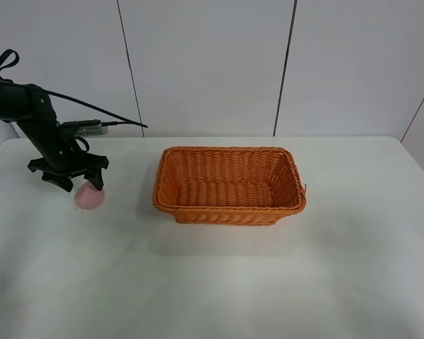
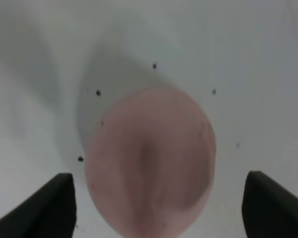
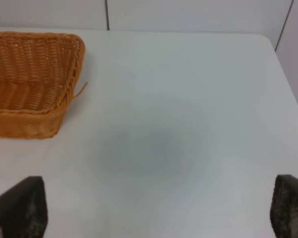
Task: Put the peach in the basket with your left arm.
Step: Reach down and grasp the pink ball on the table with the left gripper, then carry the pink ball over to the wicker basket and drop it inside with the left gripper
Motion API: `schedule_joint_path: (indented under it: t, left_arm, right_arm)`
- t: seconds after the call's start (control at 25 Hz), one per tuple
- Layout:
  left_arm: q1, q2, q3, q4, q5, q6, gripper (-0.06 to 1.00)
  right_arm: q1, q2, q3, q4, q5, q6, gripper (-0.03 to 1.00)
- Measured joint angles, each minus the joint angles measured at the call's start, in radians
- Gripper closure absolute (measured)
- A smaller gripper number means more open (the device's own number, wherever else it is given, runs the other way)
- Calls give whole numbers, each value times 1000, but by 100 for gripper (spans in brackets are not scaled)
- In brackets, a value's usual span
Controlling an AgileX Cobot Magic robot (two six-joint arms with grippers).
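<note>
The pale pink peach lies on the white table, well left of the orange wicker basket. My left gripper hangs just above the peach, open, with one finger on each side. In the left wrist view the peach fills the middle, blurred. The two dark fingertips stand apart from it on either side, and the left gripper holds nothing. The basket has nothing in it. My right gripper is open over bare table, out of the high view.
The white table stretches wide around the basket. One corner of the basket shows in the right wrist view, with a loose strand sticking out. A pale panelled wall stands behind the table.
</note>
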Motion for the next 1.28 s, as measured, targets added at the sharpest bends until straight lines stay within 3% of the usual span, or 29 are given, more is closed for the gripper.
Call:
schedule_joint_path:
  t: [0.48, 0.56, 0.72, 0.8, 1.08, 1.28]
  left_arm:
    - [0, 72, -5, -5, -42, 0, 23]
    - [0, 72, -5, -5, -38, 0, 31]
    - [0, 69, -13, -5, -3, -1, 74]
    - [0, 50, -36, 8, 39, -9, 84]
    - [-14, -72, -195, 67, 283, -63, 89]
    - [-97, -119, -295, 68, 400, -81, 89]
  right_arm:
    - [0, 0, 0, 0, 0, 0, 27]
    - [0, 0, 0, 0, 0, 0, 27]
    - [0, 0, 0, 0, 0, 0, 27]
    - [0, 0, 0, 0, 0, 0, 27]
    - [0, 0, 0, 0, 0, 0, 27]
    - [0, 0, 0, 0, 0, 0, 27]
